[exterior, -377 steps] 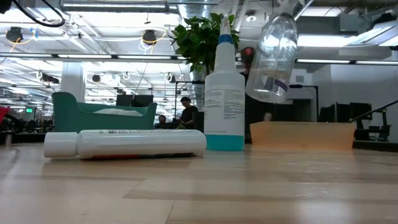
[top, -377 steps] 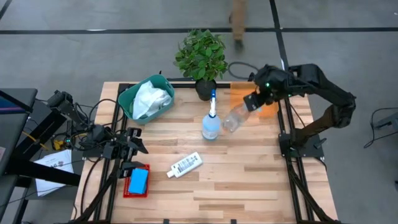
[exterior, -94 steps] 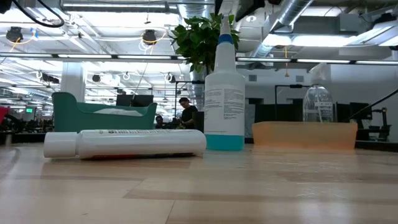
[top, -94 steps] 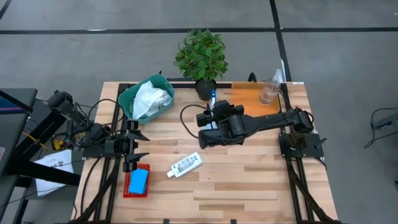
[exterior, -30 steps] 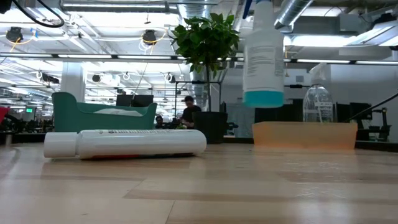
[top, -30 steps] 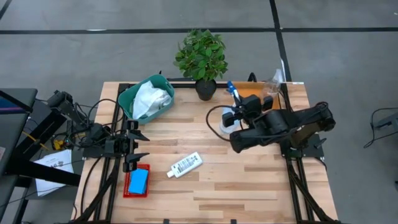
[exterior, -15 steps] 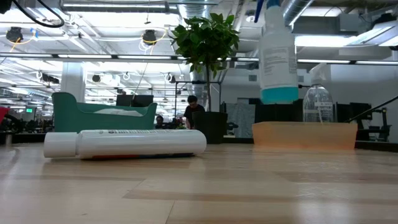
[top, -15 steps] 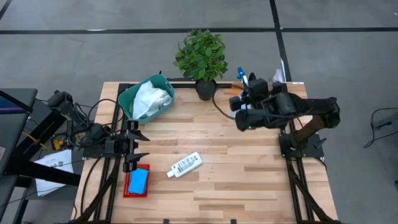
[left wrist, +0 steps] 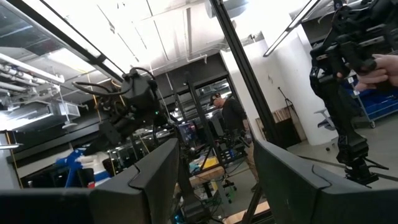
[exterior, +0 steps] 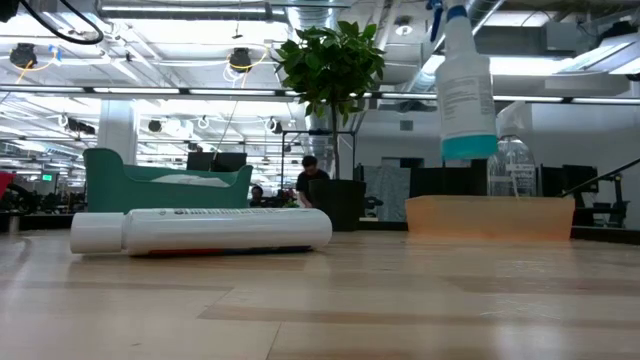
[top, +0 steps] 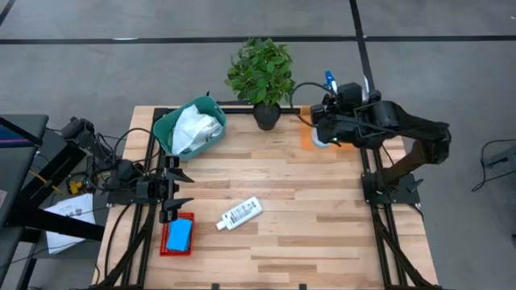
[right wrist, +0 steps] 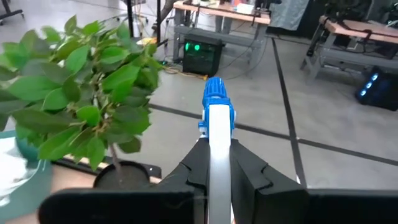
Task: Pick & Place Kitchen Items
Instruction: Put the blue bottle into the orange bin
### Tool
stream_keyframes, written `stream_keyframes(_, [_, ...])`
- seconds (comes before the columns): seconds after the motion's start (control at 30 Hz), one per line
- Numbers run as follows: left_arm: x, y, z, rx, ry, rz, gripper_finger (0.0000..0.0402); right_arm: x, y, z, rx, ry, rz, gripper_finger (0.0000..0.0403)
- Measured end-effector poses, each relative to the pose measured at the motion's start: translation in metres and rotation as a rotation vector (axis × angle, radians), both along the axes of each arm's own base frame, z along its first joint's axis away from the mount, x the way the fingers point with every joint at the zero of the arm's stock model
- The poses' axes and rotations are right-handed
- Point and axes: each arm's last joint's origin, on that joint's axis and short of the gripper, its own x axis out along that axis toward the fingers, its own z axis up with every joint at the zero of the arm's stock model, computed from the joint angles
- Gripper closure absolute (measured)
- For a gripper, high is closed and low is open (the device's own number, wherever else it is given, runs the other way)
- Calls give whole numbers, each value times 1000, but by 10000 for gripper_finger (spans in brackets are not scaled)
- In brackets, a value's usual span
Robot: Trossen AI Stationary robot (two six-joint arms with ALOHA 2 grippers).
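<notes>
spray bottle [exterior: 467, 85]: upright, clamped in right gripper [top: 332, 133], carried above orange tray [exterior: 488, 217] at two o'clock for set-down; left gripper [top: 172, 190] apart.

Print on the spray bottle [exterior: 468, 85] and white bottle [top: 241, 213] labels is too small to read.

The carried spray bottle [exterior: 467, 85] has its top cut off by the low view's upper edge; the right hand [top: 328, 121] hides its body from above.

Pale wooden table [top: 322, 234] looks smooth; spray bottle [exterior: 467, 85] glossy plastic.
</notes>
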Motion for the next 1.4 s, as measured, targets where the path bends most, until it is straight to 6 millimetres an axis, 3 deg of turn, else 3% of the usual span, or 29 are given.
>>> stream_keyframes(0.17, [0, 0, 0, 0, 0, 0, 196, -6, -1, 0, -21, 0, -9, 378])
stream_keyframes(0.5, [0, 0, 0, 7, -1, 4, 196, -30, -22, -33, -21, 22, -137, 378])
stream_keyframes(0.7, [0, 0, 0, 9, -1, 5, 196, -41, -29, -44, -33, -63, -175, 378])
stream_keyframes(1.4, [0, 0, 0, 9, -2, 5, 196, -38, -73, -54, -18, -77, -272, 378])
